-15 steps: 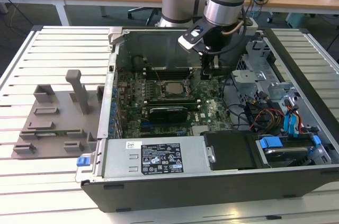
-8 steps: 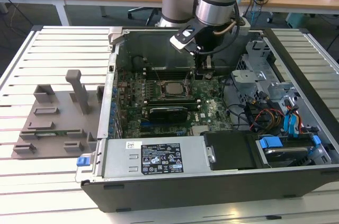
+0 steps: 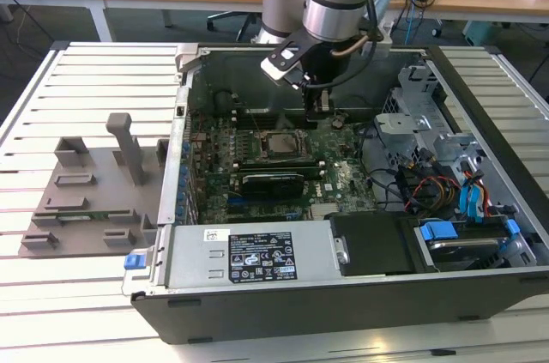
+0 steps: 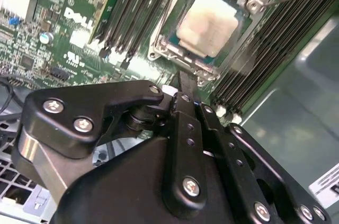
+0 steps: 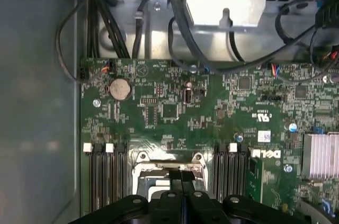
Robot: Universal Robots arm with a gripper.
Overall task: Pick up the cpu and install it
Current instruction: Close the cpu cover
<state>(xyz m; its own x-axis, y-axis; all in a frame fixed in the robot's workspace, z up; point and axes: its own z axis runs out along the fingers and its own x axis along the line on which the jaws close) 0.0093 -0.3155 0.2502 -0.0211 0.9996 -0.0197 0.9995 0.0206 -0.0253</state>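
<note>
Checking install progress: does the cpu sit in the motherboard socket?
Yes, the cpu lies flat inside the socket frame in the second wrist view.

Free over cpu point(image 4: 212, 20) — RAM slots point(image 4: 265, 60) alongside

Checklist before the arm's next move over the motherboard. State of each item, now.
1. cpu sits inside the socket frame, metal top facing up: ok.
2. cpu fully flat and seated: cannot tell.
3. Socket frame latched over the cpu: cannot tell.
4. gripper shut, nothing between its fingers: ok.
5. Gripper off the cpu, its tip at the socket frame's edge: ok; whether it touches the board, cannot tell.
6. cables lie away from the socket frame, by the drive cage: ok.
</note>
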